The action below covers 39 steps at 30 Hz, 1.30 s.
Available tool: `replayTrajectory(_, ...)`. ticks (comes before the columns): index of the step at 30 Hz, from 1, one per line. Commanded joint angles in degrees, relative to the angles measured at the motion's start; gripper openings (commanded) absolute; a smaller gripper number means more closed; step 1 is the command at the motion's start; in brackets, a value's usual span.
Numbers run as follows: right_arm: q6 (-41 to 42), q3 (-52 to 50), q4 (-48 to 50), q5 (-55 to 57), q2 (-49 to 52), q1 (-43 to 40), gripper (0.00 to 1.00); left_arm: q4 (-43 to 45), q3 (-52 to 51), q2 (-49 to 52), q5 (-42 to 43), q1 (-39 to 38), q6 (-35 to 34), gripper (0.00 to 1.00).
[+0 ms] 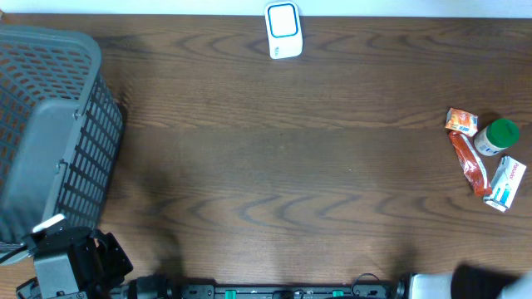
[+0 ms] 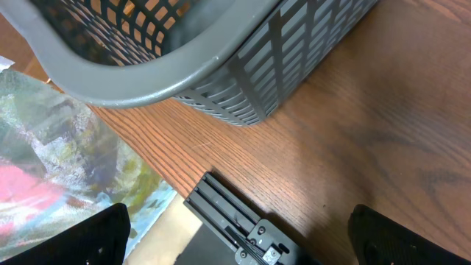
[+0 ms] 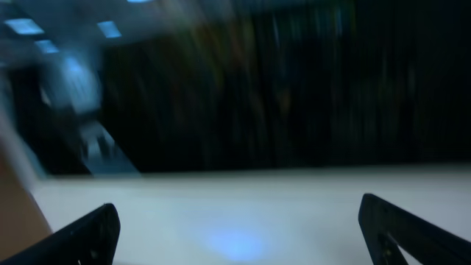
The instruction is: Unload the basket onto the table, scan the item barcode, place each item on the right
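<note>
The items lie in a group at the table's right edge: an orange packet (image 1: pixel 460 121), a green-capped bottle (image 1: pixel 497 136), a long red sachet (image 1: pixel 470 164) and a white and blue box (image 1: pixel 505 183). No barcode is readable from here. A white scanner with a blue frame (image 1: pixel 283 31) stands at the far edge, centre. My left gripper (image 2: pixel 246 230) is open and holds nothing. It hangs over the table's near-left corner beside the basket. My right gripper (image 3: pixel 243 230) is open too, holds nothing, and its view is blurred, facing away from the table.
A grey mesh basket (image 1: pixel 51 124) fills the left side of the table, its corner (image 2: pixel 243 81) close above my left fingers. A black rail (image 2: pixel 235 217) runs along the near table edge. The right arm (image 1: pixel 465 284) shows only at the bottom right edge.
</note>
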Motion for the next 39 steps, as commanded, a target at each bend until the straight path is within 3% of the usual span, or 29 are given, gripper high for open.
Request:
replayTrajectory(1,0.5,0.6,2.5,0.7,-7.5,0.1,0.99,-0.2,0.1,-0.2,-0.8,-0.3,-0.5,0.95)
replayTrajectory(5,0.5,0.6,3.3,3.1,-13.9,0.1,0.99,-0.2,0.1,-0.2,-0.8,-0.3,-0.5,0.95)
replayTrajectory(9,-0.2,0.1,-3.6,3.6,-19.8,0.2,0.99,-0.2,0.1,-0.2,-0.8,-0.3,-0.5,0.95)
replayTrajectory(14,-1.5,-7.4,-5.9,3.6,-28.7,0.6,0.99,-0.2,0.1,-0.2,-0.8,-0.3,-0.5,0.95)
replayTrajectory(18,-6.4,-21.5,-0.7,3.6,-39.7,0.6,0.99,-0.2,0.1,-0.2,-0.8,-0.3,-0.5,0.95)
replayTrajectory(27,-4.8,-55.4,19.3,3.6,-63.3,0.6,0.99,-0.2,0.1,-0.2,-0.8,-0.3,-0.5,0.95)
replayTrajectory(33,-4.3,-66.6,27.3,3.6,-73.9,0.6,0.99,-0.2,0.1,-0.2,-0.8,-0.3,-0.5,0.95)
replayTrajectory(39,-3.3,-69.9,29.5,6.0,-82.1,4.1,0.99,-0.2,0.1,-0.2,-0.8,-0.3,-0.5,0.95)
